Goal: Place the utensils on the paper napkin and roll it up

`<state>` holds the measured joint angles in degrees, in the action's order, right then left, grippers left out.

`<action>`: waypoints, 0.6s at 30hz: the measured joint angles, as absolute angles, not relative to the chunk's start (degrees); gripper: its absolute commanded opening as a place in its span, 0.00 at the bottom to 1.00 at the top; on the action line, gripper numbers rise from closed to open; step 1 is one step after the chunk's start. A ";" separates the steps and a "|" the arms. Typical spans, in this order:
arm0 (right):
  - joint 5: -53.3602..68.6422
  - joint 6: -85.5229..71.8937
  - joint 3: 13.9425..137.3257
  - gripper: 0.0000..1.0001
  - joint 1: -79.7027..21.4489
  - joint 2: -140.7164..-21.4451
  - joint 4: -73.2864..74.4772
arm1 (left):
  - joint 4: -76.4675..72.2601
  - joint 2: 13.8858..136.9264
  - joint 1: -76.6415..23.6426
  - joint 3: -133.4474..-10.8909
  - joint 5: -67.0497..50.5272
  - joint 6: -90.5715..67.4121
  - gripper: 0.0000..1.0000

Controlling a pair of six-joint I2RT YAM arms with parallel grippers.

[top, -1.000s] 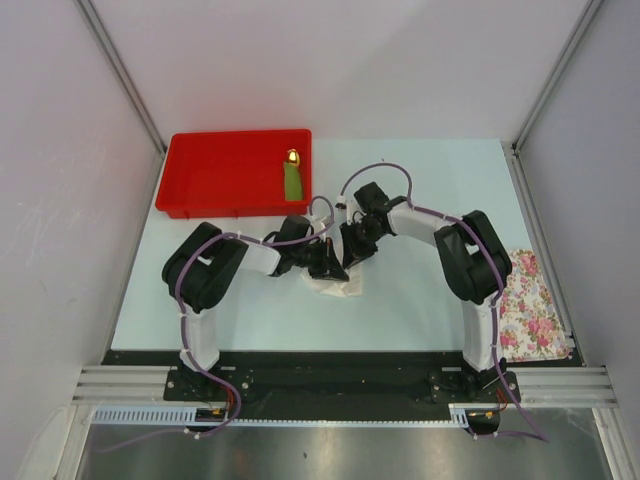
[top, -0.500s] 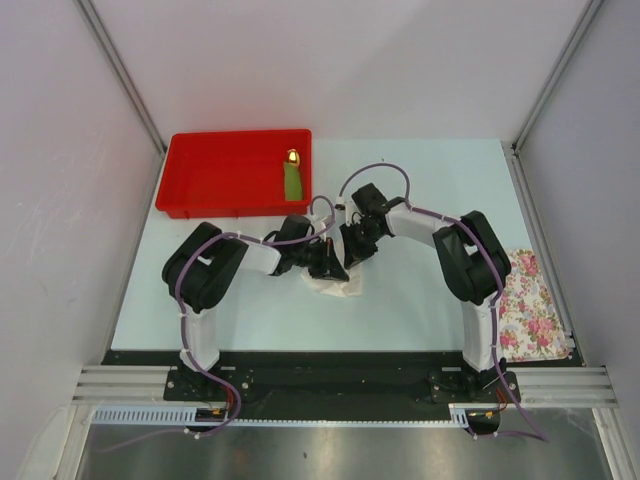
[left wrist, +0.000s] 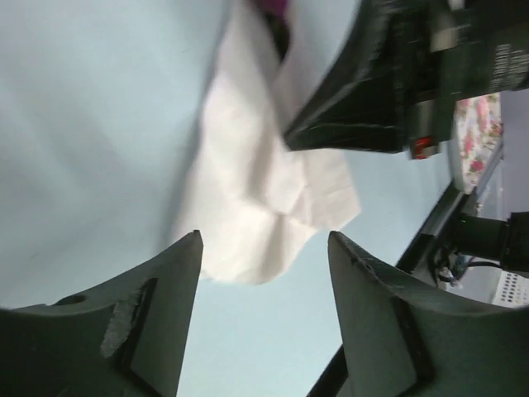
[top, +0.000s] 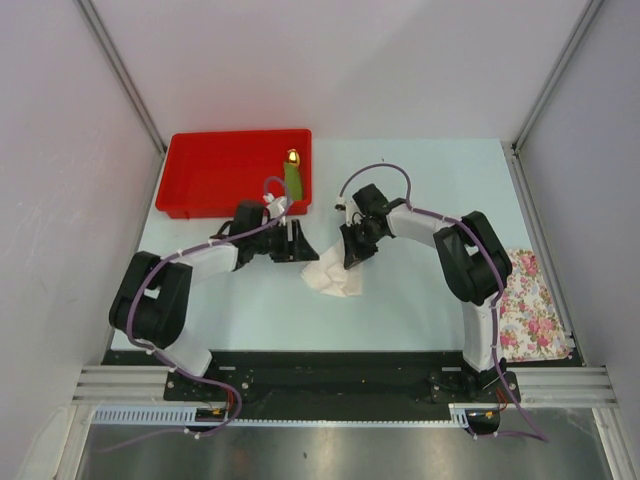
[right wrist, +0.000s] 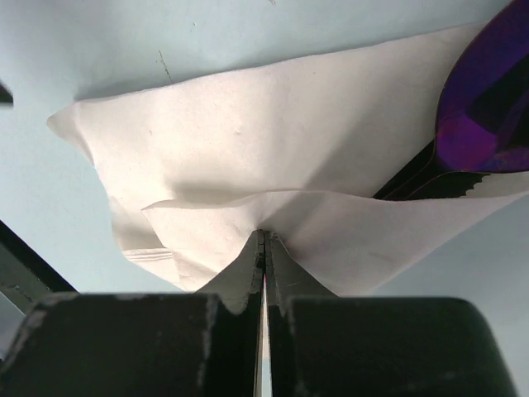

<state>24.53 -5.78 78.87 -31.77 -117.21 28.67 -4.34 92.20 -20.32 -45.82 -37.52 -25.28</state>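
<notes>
The white paper napkin (top: 333, 276) lies crumpled and partly folded at the table's middle. My right gripper (top: 350, 258) is shut, pinching a raised fold of the napkin (right wrist: 248, 165) between its fingertips (right wrist: 264, 238). Under that fold, the spoon's purple bowl (right wrist: 486, 116) and a dark slim piece (right wrist: 412, 177) poke out at the right. My left gripper (top: 303, 245) stands open just left of the napkin, holding nothing. In the left wrist view, the napkin (left wrist: 256, 198) lies beyond the spread fingers (left wrist: 264, 240). The knife cannot be told apart.
A red tray (top: 200, 185) stands at the back left, with a green piece with a gold tip (top: 292, 178) in its right end. A flower-printed cloth (top: 530, 305) lies at the table's right edge.
My left gripper let go of the napkin, opened, and drew back to the left with its arm. My right gripper closed fully on the napkin fold.
</notes>
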 measured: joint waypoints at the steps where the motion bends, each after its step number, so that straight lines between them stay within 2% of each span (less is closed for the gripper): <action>1: 24.53 -5.78 78.70 0.00 -31.77 -117.10 28.47 | -3.27 91.85 -19.18 -45.43 -37.43 -24.43 0.70; 7: 24.69 -5.78 78.24 0.00 -31.75 -116.90 27.92 | 1.76 95.37 -15.40 -43.03 -38.54 -20.25 0.70; 13: 24.91 -5.78 78.24 0.00 -31.64 -116.97 27.88 | -3.18 100.79 -16.58 -45.41 -44.69 -20.99 0.69; 18: 25.45 -5.80 78.39 0.00 -31.42 -117.19 27.97 | -9.76 106.13 -21.65 -47.70 -49.84 -24.10 0.67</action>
<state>25.45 -5.80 78.39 -31.42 -117.19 27.97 -9.76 106.13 -21.65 -47.70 -49.84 -24.10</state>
